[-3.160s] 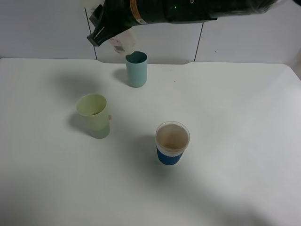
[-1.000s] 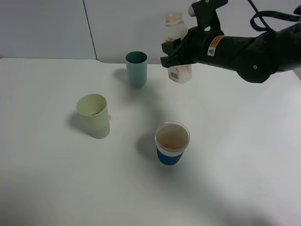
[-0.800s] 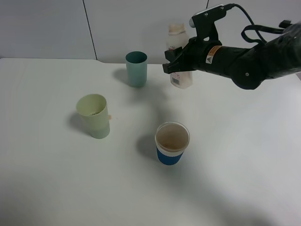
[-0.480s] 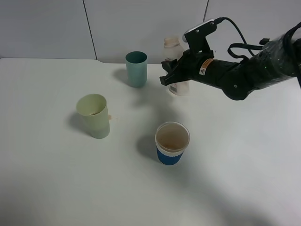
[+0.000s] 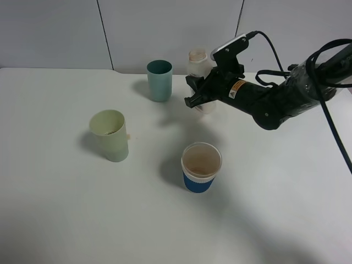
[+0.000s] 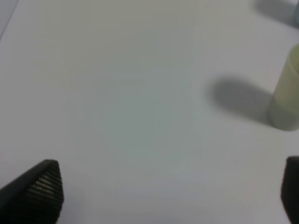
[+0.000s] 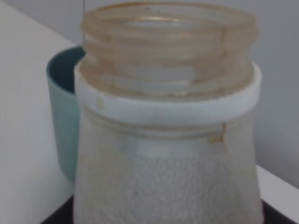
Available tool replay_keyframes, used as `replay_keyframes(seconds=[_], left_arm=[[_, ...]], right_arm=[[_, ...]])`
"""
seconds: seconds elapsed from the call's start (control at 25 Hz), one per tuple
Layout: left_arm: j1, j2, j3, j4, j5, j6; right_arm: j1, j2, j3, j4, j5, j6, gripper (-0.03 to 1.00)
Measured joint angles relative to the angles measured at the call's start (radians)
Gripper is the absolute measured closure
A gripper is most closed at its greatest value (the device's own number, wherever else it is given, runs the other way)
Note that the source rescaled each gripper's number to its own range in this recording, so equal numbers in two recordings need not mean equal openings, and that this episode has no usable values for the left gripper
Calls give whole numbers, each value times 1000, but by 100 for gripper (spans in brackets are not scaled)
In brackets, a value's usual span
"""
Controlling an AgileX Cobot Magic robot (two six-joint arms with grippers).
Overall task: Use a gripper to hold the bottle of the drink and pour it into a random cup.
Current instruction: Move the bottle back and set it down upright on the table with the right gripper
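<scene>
Bottle (image 5: 197,65): upper centre of the frame, upright, right of the far tumbler (image 5: 159,81).
Cup (image 5: 110,135): left of centre on the table (image 5: 286,192).
Sleeved cup (image 5: 201,167): centre, below the bottle.
Gripper (image 5: 196,94): at the bottle.

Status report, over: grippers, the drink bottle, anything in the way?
Right gripper shut on the bottle, upright, uncapped. Left gripper jaws open, empty. Yellow-green cup stands apart to the left; teal cup beside the bottle.

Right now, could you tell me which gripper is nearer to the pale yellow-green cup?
Left. The left gripper hangs close beside the cup; the right gripper holds the bottle farther off, near the teal cup.
</scene>
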Motion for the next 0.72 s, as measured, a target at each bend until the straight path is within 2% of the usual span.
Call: replay_keyframes(seconds=[0.28, 0.72], left_arm=[[0, 0, 0, 0, 0, 0], [0, 0, 0, 0, 0, 0]], right_arm=[[-1, 45, 2, -13, -61, 0, 94], [-1, 133, 4, -16, -209, 4, 94]])
